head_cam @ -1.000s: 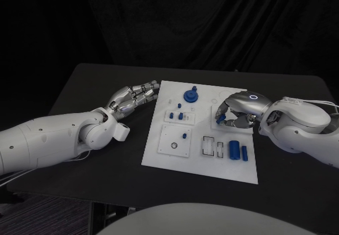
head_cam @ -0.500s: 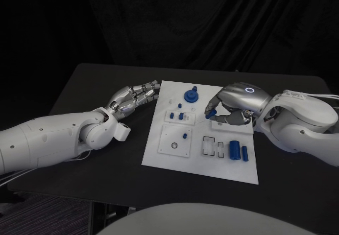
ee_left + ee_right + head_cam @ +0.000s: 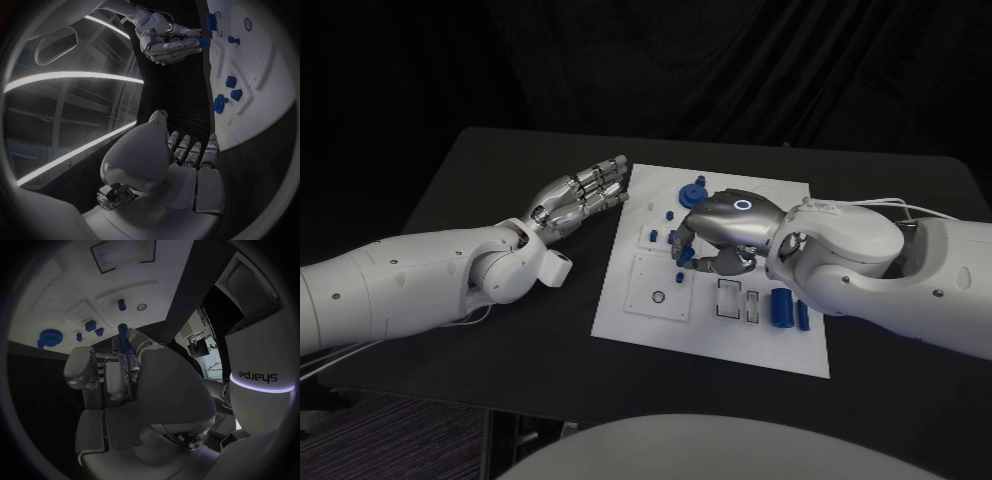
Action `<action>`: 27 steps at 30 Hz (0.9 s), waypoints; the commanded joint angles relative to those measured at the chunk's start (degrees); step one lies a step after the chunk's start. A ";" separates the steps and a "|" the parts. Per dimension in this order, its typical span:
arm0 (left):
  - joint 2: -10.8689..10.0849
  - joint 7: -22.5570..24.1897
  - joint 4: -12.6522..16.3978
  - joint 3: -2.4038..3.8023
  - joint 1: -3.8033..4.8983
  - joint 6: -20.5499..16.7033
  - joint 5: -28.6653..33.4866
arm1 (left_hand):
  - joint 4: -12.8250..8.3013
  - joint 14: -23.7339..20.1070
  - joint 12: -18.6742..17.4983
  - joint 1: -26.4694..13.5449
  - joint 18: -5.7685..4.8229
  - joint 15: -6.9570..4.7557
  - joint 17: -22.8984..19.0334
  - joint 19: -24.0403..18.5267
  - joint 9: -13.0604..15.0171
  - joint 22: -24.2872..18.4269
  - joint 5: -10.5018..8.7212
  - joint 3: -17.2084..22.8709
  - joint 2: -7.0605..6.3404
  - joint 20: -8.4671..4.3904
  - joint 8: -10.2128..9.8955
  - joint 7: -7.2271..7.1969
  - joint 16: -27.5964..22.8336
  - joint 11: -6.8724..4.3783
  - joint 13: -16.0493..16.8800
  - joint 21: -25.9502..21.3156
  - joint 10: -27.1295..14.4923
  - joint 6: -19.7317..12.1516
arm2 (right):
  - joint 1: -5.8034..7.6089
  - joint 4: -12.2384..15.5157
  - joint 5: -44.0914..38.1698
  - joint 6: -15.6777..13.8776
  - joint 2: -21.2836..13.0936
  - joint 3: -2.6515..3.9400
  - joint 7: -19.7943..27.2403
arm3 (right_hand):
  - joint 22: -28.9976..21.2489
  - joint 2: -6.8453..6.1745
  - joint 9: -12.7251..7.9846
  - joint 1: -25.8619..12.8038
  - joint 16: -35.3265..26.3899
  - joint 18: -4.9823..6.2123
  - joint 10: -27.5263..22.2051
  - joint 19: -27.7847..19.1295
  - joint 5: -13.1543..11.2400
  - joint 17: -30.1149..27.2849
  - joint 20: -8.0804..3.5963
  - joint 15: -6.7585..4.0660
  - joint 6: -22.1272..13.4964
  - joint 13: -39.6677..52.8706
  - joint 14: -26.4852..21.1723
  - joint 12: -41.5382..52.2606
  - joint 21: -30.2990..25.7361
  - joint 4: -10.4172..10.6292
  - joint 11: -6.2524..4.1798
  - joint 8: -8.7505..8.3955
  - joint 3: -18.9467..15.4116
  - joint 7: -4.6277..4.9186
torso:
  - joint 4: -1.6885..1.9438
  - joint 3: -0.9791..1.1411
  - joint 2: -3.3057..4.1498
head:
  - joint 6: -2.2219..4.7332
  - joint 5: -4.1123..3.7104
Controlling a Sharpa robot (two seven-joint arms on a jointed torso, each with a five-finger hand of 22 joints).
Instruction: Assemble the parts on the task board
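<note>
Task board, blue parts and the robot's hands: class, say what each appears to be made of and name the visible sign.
Task board: probably matt white plastic; flat, even, with no glare. Blue parts, such as the two lying cylinders: likely plastic, uniformly coloured and slightly glossy. Left hand and right hand: silvery with bright highlights, so metal or metallic-coated plastic; the pictures cannot settle which.

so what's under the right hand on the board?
The right hand pinches a small blue part above the task board. Beside it show blue pegs and a round knob. The board directly under the palm is covered.
</note>
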 commanded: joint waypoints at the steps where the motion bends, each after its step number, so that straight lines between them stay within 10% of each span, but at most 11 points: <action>1: 0.23 5.38 -0.22 0.06 -0.10 -0.12 0.05 | 0.10 -0.62 -0.30 -0.24 0.69 -0.03 -0.08 -0.10 -0.15 -0.22 0.18 -0.41 -0.21 -0.24 -0.31 -1.37 0.03 0.12 -0.10 -0.33 -0.16 -1.89 | -1.17 -0.78 -2.53 2.57 1.43 0.02 0.22 | 8.37 -0.29 -0.01 -0.06 -0.13 -0.75 1.18 0.07 0.22 -0.15 -0.22 -0.03 -0.53 0.04 0.08 -0.08 -0.19 -0.29 -0.89 -0.42 0.10 -0.06 | 0.08 0.03 0.01 | 0.00 -0.12; 27: 0.72 4.76 -0.43 0.06 -0.11 0.46 0.05 | 0.06 -0.61 -0.25 -0.33 0.71 -0.02 -0.07 -0.10 0.33 -0.45 0.13 -0.44 0.06 -0.15 0.38 0.99 0.04 0.44 -0.09 -0.30 -0.21 1.70 | -4.95 -3.75 -10.19 6.27 7.60 0.03 2.42 | 8.34 -0.71 -0.07 -0.48 -0.36 -0.74 1.43 -0.13 0.20 -0.42 -0.06 0.13 -1.47 0.12 -0.11 -0.65 -0.30 -0.63 -0.78 -1.45 0.46 0.11 | -0.15 0.01 0.00 | 0.00 0.11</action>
